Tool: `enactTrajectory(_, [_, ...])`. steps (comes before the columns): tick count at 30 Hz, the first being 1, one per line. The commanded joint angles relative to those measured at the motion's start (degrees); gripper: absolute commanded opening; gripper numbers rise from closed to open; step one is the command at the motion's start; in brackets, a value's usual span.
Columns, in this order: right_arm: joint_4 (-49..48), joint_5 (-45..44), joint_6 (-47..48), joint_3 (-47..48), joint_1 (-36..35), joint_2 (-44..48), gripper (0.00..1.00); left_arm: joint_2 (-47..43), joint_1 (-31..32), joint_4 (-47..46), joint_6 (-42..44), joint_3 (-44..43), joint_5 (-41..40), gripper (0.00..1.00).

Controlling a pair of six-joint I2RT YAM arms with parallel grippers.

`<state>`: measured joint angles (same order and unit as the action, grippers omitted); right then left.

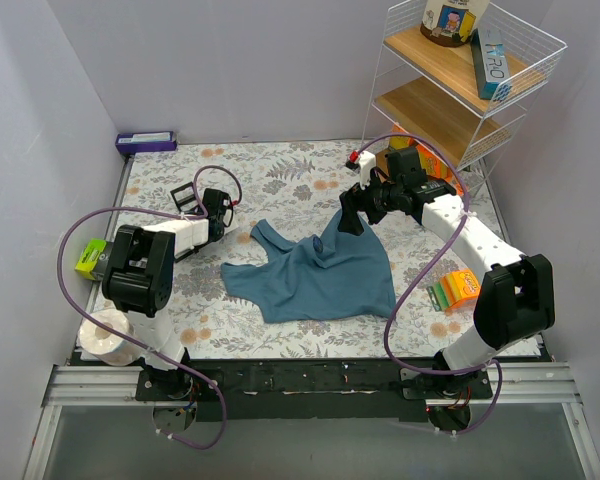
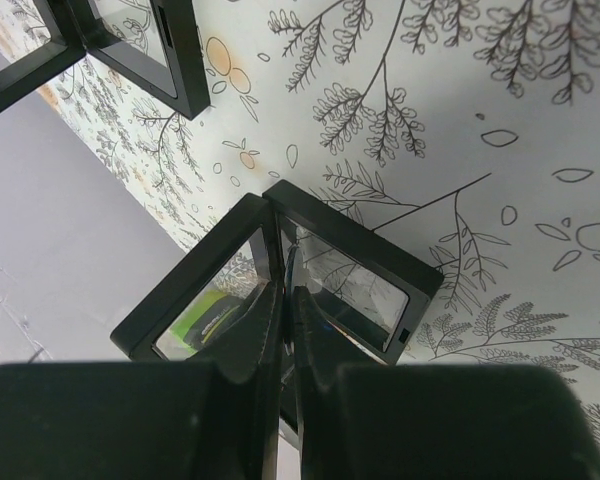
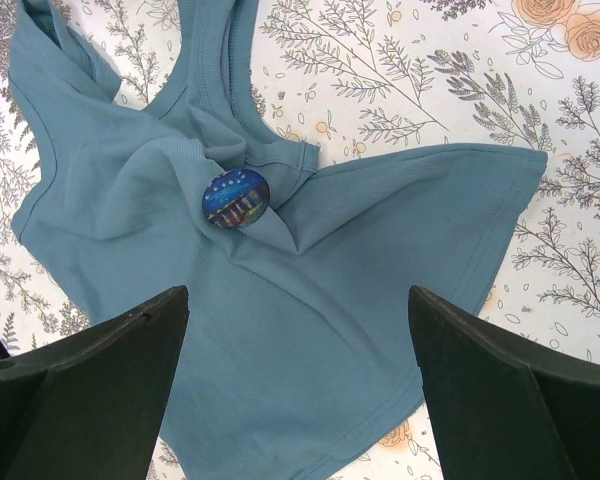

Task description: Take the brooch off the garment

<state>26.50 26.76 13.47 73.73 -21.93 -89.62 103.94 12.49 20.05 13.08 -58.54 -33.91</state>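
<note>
Teal knit lies rumpled straight under the right gripper [image 3: 298,300], whose jaws stand wide apart with nothing between them; the step in hand looks to be the descent onto the brooch [image 3: 236,198], and to do it well I judge the wrist should reach forward and sideways until the badge sits centred in the gap, then come down with the fingers [image 3: 90,390] straddling the disc's rim rather than its face, taking as little cloth as possible, since the soft garment [image 3: 310,400] will likely lift with the pin; the brooch, a small round dark-blue badge with a painted night scene, sits ahead of the fingertips, nearer the finger at the left of the wrist view, on a raised fold just below the neck trim [image 3: 215,70], touched by neither finger; farther off, the left gripper [image 2: 283,300] is pressed together on a black frame over the flowered table cover [image 2: 500,250], well apart from the shirt, free to come across and hold the cloth down once it lets go.
</note>
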Motion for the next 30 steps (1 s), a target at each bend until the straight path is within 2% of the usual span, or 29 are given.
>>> enactTrajectory(1, [-0.93, 0.83, 0.24, 2.20, -0.13, -0.46, 0.97, 0.21, -0.36, 0.51, -0.07, 0.10, -0.63, 0.00])
enactTrajectory(8, [-0.93, 0.75, 0.41, 2.12, -0.13, -0.64, 0.97, 2.23, -0.36, 6.91, -4.11, -2.71, 0.42, 0.00])
enactTrajectory(13, [-1.19, 0.75, 0.41, 2.12, -0.04, -0.90, 0.98, 1.97, -0.36, 7.63, -5.17, -2.89, 0.95, 0.00])
enactTrajectory(19, [-1.10, 0.75, 0.59, 2.47, -0.13, -1.25, 0.97, 1.79, -0.36, 9.82, -7.01, -3.59, 2.09, 0.15])
enactTrajectory(30, [-1.28, 0.75, 0.68, 2.38, -0.04, -1.43, 0.98, 1.09, -0.36, 12.38, -9.48, -3.68, 3.76, 0.24])
